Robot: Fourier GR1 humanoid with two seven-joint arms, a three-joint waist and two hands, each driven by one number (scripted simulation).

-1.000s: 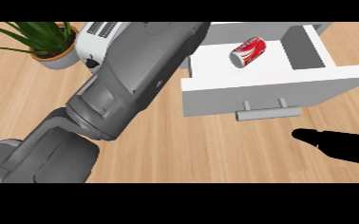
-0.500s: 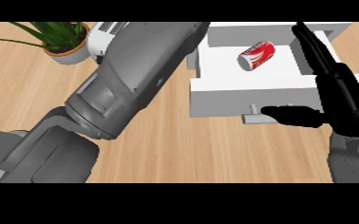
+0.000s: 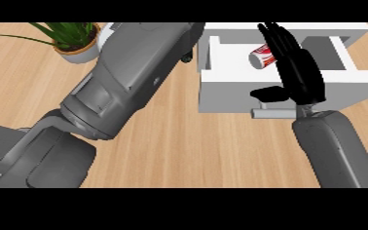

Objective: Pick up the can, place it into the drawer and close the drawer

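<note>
1. Can (image 3: 263,57) is the red object of the task, but the list starts at the far left, where a potted plant (image 3: 74,38) stands on the wooden counter (image 3: 179,141).
2. Next comes the left forearm (image 3: 126,85), a large grey shape running up the middle; its hand is hidden, so I cannot tell how its fingers are set.
3. Right of it sits the white drawer (image 3: 230,90), pulled open, handle (image 3: 273,113) facing the robot.
4. Inside the drawer lies the can on its side (partly behind dark fingers).
5. Right hand (image 3: 298,73) hovers over the drawer, fingers straight, thumb out, holding nothing.
6. Judging by this, the placing looks done; closing the drawer remains.
</note>
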